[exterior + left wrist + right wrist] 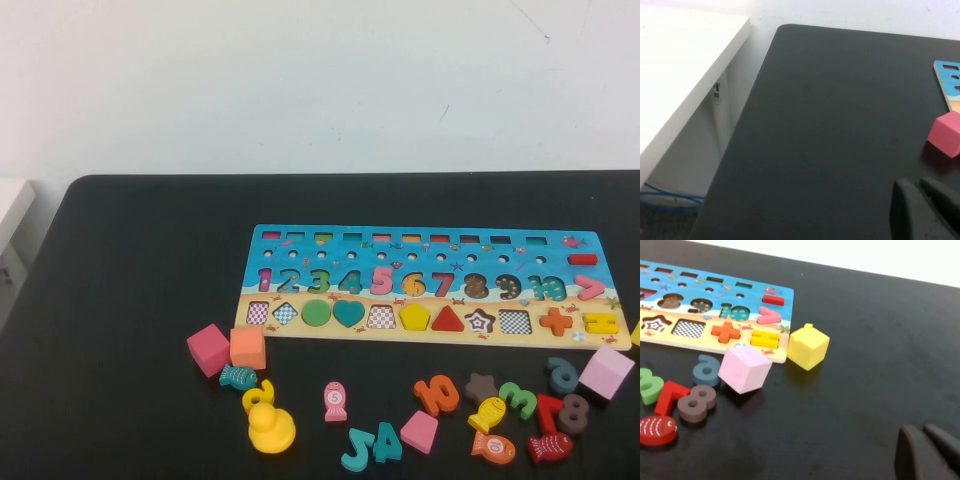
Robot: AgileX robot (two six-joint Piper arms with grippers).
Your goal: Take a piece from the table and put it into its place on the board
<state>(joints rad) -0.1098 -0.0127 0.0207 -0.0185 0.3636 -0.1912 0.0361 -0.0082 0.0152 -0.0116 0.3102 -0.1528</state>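
The yellow pentagon piece (pixel 414 316) lies flat inside its five-sided place on the board (pixel 300 250), between a checkered square cut-out and a red triangle. The board rests on the black table (pixel 130 300). Neither arm appears in the high view. My left gripper (pixel 917 184) hangs shut and empty over bare tabletop near the table's left side, well short of a pink cube (pixel 945 134) and the board's corner (pixel 947 75). Off the board's right end, my right gripper (pixel 921 429) is shut on nothing above the table.
Pink (pixel 208 349) and orange (pixel 248 347) cubes, a yellow duck (pixel 270 428) and several loose numbers and fish lie in front of the board. A pale pink cube (pixel 745 369) and a yellow house-shaped block (pixel 808 346) sit at its right end. A white shelf (pixel 680 65) stands left of the table.
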